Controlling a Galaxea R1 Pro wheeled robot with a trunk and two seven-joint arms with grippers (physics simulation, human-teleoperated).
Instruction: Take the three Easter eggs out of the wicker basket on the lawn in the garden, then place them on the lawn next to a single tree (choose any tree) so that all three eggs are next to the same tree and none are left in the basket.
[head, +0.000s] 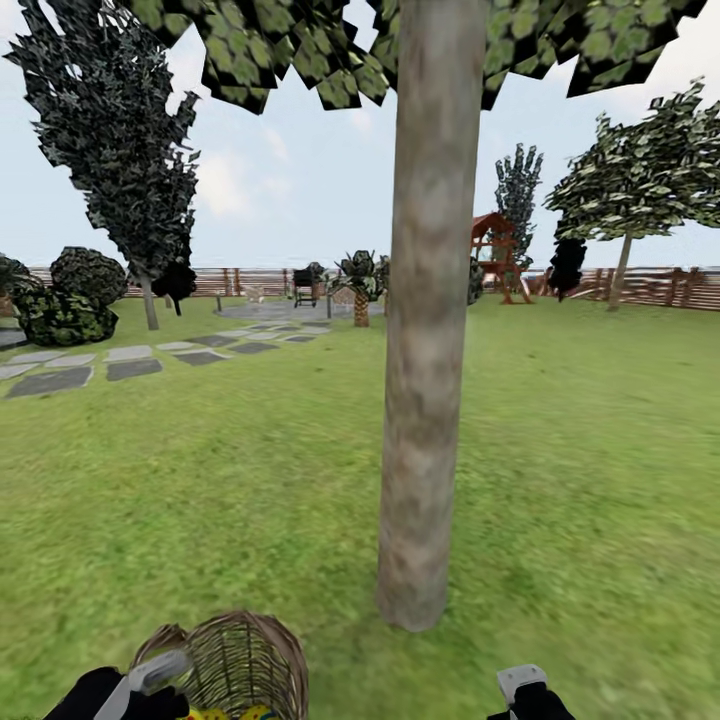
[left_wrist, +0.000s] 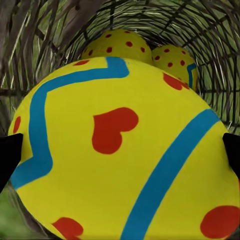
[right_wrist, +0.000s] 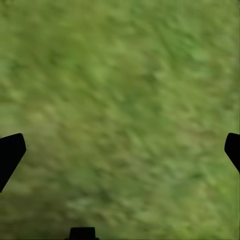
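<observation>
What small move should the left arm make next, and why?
Probably close the left gripper on the nearest egg and lift it out. That egg sits between the fingertips, apparently ungripped, with two more eggs behind it in the wicker basket beside the tree.

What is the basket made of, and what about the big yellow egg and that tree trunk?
The basket looks like brown woven wicker: thin strands cross all round its wall. The nearest egg, between the left hand's fingertips, looks smooth and painted, perhaps plastic or a real shell; its blue bands and red hearts look flat. The tree trunk looks like rough, mottled grey-brown bark.
</observation>
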